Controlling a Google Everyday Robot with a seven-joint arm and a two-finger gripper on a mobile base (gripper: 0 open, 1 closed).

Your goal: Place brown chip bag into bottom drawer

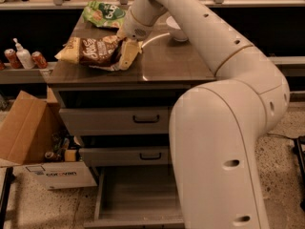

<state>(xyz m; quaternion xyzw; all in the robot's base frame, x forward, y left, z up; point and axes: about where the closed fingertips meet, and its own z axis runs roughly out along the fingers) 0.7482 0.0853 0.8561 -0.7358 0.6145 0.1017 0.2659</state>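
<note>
Arm [228, 128]: reaching from lower right up and across the cabinet top [176, 66].
Bottom drawer [138, 194]: standing pulled out beneath the two upper drawers.
Brown chip bag [93, 51]: lying on the cabinet top, near its left front edge.
Green chip bag [104, 14]: lying behind it, toward the back.
Gripper [128, 54]: sitting at the brown chip bag's right end; whether it is gripping anything cannot be told.

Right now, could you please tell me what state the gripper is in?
Gripper: at the right end of the brown chip bag on the cabinet top; open or closed cannot be told.
</note>
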